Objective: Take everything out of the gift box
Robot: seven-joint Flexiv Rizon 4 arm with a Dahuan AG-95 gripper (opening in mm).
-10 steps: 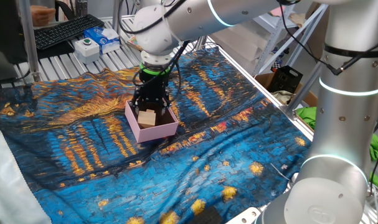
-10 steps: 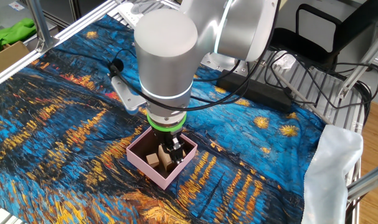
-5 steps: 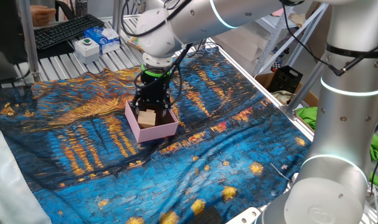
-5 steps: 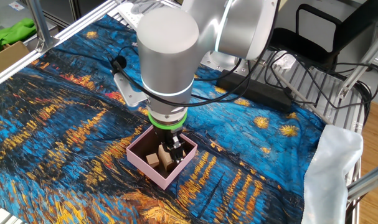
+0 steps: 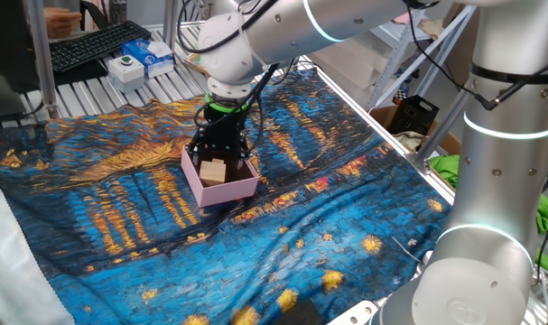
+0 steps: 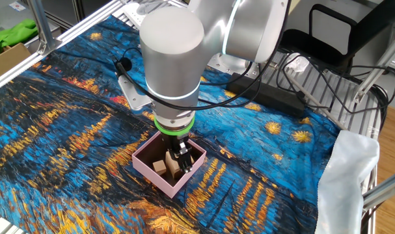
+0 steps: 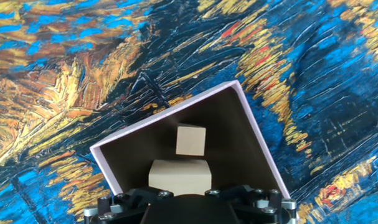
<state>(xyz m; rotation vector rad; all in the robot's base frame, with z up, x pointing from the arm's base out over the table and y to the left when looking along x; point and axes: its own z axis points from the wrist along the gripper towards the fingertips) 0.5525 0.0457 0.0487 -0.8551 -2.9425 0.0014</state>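
Note:
The pink gift box lies on the painted cloth, and its dark inside fills the lower hand view. Two pale wooden blocks lie in it: the larger block close under my hand and the small cube just beyond. In the other fixed view the box holds the small cube beside the larger block. My gripper reaches down inside the box right over the larger block; in one fixed view the gripper stands behind a block. Its fingertips are partly visible.
The blue and orange painted cloth covers the table in folds. A blue-and-white carton and a keyboard sit at the back. A black power strip with cables lies on the cloth's far side. A metal frame rail borders the table.
The arm shifted very slightly above the box. The gripper stays inside the box and the blocks have not moved.

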